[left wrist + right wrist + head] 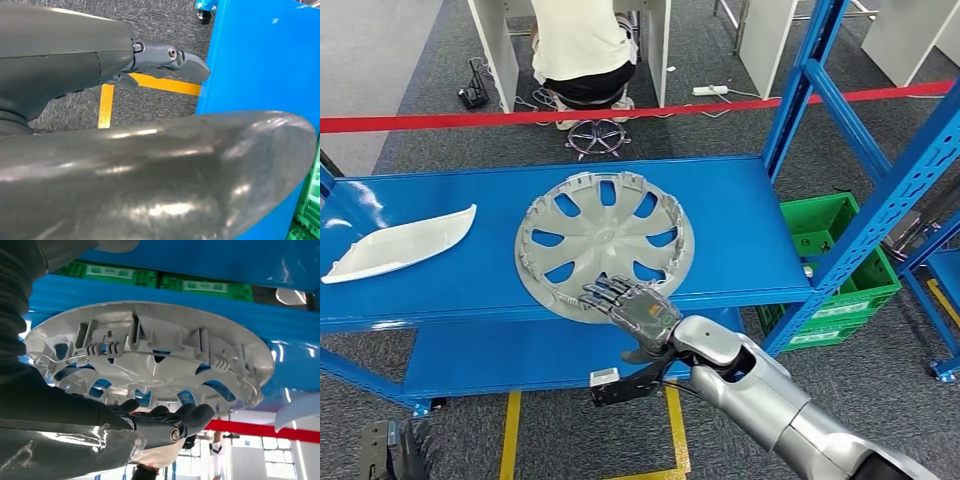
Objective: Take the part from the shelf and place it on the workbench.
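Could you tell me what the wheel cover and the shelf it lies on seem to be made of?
The wheel cover looks like moulded plastic with a matte silver-grey finish: the right wrist view shows thin ribs and clip tabs on its inner face, plus what seems a thin wire ring. The shelf looks like painted sheet metal, glossy blue with reflections.

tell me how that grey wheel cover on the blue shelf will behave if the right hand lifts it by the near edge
The wheel cover looks like thin moulded plastic with open cutouts, so probably light. Broad and flat, it may sag or tilt if the right hand holds only the rim. Its matte surface could slip on the smooth blue shelf.
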Motion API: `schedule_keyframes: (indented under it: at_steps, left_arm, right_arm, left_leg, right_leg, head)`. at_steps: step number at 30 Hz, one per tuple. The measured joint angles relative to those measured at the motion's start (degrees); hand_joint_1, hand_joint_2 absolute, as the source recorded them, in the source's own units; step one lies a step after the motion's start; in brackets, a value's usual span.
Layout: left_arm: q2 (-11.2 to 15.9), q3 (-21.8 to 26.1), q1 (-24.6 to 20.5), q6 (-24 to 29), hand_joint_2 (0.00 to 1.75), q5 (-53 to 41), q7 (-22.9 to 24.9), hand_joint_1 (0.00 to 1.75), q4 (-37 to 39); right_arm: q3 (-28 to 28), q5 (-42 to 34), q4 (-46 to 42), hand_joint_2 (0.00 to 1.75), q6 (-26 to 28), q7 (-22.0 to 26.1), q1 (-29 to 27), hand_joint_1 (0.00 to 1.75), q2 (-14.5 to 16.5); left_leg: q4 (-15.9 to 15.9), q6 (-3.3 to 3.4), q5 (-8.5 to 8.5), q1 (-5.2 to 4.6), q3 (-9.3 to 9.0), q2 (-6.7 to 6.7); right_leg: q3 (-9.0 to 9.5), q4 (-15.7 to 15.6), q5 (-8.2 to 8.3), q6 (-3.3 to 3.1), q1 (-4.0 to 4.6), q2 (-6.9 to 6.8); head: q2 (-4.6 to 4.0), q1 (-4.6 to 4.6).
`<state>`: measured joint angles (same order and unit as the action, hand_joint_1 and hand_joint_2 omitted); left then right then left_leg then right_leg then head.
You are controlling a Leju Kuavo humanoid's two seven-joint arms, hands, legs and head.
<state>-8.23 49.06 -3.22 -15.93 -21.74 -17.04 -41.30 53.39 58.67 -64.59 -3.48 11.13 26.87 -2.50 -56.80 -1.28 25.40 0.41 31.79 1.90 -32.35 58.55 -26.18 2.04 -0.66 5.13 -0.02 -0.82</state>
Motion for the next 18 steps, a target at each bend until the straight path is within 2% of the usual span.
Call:
schedule_keyframes:
  at_steps: [13,18]
  left_arm:
    - [1.24,-0.8,-0.82,0.64,0.0,-0.01,-1.04,0.0,1.91]
    - [1.47,-0.92,-0.96,0.68,0.0,-0.01,-1.15,0.0,2.42]
  right_arm:
    - [2.79,7.33,11.3,1.75,0.56,-6.77,5.57,0.0,4.43]
    - [3.31,8.5,14.82,1.75,1.3,-7.82,6.78,0.0,5.62]
  left_leg:
    - [0.0,-0.07,-0.19,0.02,0.31,0.0]
    - [0.0,-0.08,-0.21,0.02,0.36,0.0]
  right_leg:
    - [-0.33,0.02,0.19,-0.04,0.0,0.0]
    - [-0.39,0.02,0.21,-0.03,0.0,0.01]
  head:
    - [0.0,0.01]
    - [-0.01,0.0]
